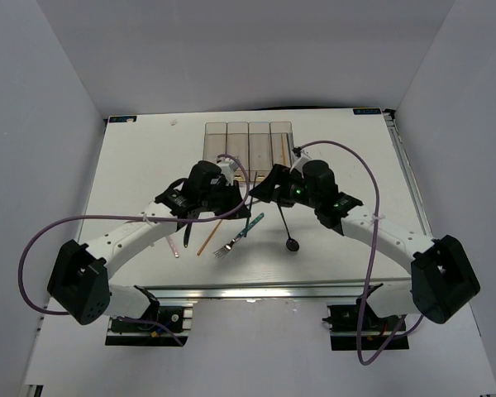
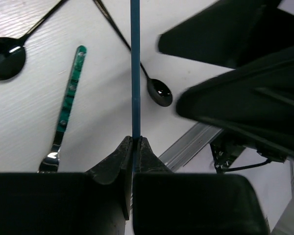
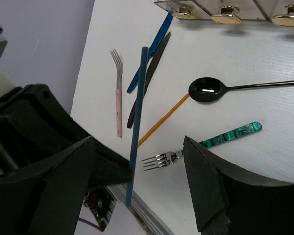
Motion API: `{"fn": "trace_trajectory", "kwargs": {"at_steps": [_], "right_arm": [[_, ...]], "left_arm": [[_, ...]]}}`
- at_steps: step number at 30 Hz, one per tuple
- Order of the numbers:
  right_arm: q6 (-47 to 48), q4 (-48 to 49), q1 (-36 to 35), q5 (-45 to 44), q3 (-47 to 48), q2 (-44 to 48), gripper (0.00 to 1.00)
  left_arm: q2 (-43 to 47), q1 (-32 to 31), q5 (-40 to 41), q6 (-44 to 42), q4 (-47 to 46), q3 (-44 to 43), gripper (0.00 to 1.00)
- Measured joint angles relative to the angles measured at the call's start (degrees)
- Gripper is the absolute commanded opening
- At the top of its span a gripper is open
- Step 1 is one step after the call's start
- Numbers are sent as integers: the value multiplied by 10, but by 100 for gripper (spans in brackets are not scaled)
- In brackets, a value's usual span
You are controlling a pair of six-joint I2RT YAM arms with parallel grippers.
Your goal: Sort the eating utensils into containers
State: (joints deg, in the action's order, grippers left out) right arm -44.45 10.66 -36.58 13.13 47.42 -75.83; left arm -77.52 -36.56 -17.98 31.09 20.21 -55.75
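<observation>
Blue chopstick (image 2: pixel 135 73) is clamped upright in the closed fingers of the left pincer (image 2: pixel 135 141), lifted above the desk (image 2: pixel 29 112) and just short of the bins (image 1: pixel 238 126). The right pincer (image 3: pixel 137 142) is spread wide, with the stick passing between its fingers and touching neither. This looks like a handover, so the right should close squarely on the shaft before the left lets go, or the stick may swing or drop.

White table (image 1: pixel 136 169) sitting under even overhead light, pale grey walls (image 1: pixel 41 107) closing in along its left, far and right edges, silver metal rail (image 1: pixel 256 293) running along the near edge, soft glare shining just beside that rail
</observation>
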Motion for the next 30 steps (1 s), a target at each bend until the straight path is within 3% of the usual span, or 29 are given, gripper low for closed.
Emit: {"fn": "trace_trajectory", "kwargs": {"at_steps": [3, 6, 9, 11, 12, 15, 16, 18, 20, 24, 30], "right_arm": [[-4, -2, -19, -23, 17, -23, 72], [-6, -8, -32, -43, 20, -34, 61], [-13, -13, -36, -55, 20, -39, 34], [-16, -13, -36, -58, 20, -40, 18], [-17, -13, -36, -59, 20, -40, 0], [-20, -10, -37, -62, 22, -40, 0], [-18, -10, -37, -64, 22, -40, 0], [-14, -15, -37, -73, 23, -40, 0], [-2, -25, -35, -87, 29, -42, 0], [35, -72, -11, -114, 92, -74, 0], [107, -133, 72, -152, 280, -211, 0]], "left_arm": [[-4, -12, -7, 8, -19, 0, 0], [-12, -19, -11, 15, -32, 0, 0], [-15, -21, -14, 20, -41, 0, 0], [-15, -21, -14, 22, -44, 0, 10], [-16, -21, -12, 23, -45, -1, 14], [-17, -22, -5, 24, -44, -1, 27], [-17, -22, -2, 24, -44, -1, 47], [-16, -22, 7, 23, -42, -3, 66], [-12, -22, 24, 18, -29, -10, 98], [3, -22, 94, -2, 42, -50, 98], [59, -22, 259, -32, 154, -71, 98]]}}
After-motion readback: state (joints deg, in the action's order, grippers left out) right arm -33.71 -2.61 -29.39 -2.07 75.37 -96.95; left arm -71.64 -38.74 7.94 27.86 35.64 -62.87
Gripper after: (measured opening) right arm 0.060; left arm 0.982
